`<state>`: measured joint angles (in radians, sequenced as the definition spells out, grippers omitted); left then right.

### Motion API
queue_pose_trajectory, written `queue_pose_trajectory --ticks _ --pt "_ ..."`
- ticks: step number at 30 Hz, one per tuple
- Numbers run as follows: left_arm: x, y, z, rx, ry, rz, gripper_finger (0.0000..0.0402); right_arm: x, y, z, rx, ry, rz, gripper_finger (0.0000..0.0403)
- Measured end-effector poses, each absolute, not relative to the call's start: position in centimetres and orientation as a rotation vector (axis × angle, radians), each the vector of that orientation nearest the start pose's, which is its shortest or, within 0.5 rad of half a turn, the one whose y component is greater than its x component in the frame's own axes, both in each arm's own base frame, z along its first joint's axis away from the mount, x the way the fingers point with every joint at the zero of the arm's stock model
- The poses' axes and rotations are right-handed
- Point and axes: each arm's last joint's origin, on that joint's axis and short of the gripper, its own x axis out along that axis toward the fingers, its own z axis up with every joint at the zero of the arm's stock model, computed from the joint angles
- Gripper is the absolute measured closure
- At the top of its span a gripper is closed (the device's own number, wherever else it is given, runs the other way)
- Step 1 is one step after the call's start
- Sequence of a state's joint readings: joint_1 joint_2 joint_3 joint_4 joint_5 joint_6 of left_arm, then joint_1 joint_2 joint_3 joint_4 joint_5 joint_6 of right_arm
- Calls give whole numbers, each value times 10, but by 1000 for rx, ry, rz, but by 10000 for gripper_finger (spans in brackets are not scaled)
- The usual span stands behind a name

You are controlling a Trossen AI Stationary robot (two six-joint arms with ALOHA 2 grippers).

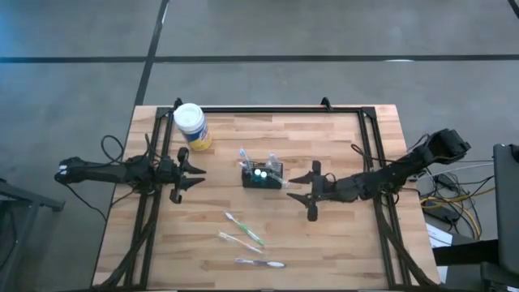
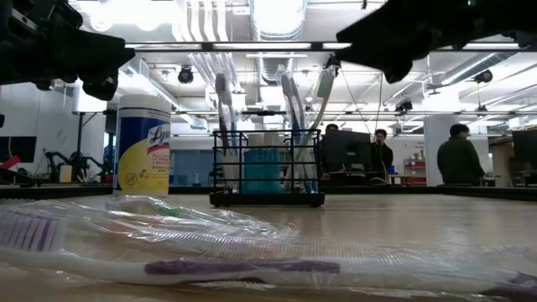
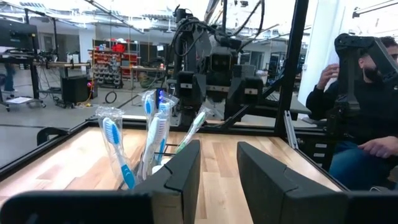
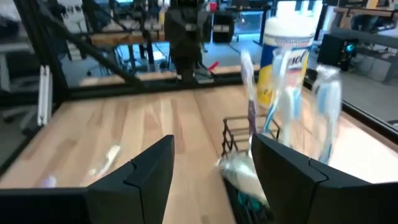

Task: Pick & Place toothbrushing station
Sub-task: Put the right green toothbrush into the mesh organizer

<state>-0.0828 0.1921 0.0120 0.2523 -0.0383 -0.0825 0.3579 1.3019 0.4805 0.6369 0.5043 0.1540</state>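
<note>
The toothbrushing station (image 1: 262, 175) is a small black wire caddy standing upright mid-table, with several wrapped toothbrushes (image 2: 289, 101) standing in it. In the low view the caddy (image 2: 267, 176) rests on its base. My left gripper (image 1: 193, 176) is open, level, left of the caddy, and pointing at it; the left wrist view shows its fingers (image 3: 183, 171) apart with the brushes (image 3: 152, 134) ahead. My right gripper (image 1: 311, 191) is open just right of the caddy, clear of it. In the right wrist view the caddy (image 4: 239, 140) lies ahead to the right, partly behind the right-hand finger.
A white-capped, yellow-labelled round jar (image 1: 192, 126) stands at the far left, behind my left gripper. Three wrapped toothbrushes (image 1: 243, 229) (image 1: 239, 241) (image 1: 260, 263) lie flat on the near part of the wooden table (image 1: 340, 251). People sit beyond the table's far edge.
</note>
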Motion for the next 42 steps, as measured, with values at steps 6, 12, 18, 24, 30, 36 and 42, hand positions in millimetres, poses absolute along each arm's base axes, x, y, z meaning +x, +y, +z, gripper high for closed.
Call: queue_pose_trajectory --ticks 6,12,18,24,30,36,42 --pt "109 -8 176 -87 -71 -47 291 248 76 187 64 194 -230 193" --pt "109 -8 174 -108 -51 -48 291 255 79 177 52 177 -230 193" --pt "109 -8 174 -76 -45 -47 291 264 82 165 27 134 -229 193" --pt "109 -8 173 -58 -42 -46 291 271 79 146 -1 154 -325 193" --pt "109 -8 173 -45 -40 -45 291 280 70 129 30 141 -408 193" --pt "109 -8 173 -38 -38 -41 291 290 67 128 -13 109 -424 196" --pt "109 -8 172 -37 -27 -41 291 296 68 137 -29 82 -422 252"
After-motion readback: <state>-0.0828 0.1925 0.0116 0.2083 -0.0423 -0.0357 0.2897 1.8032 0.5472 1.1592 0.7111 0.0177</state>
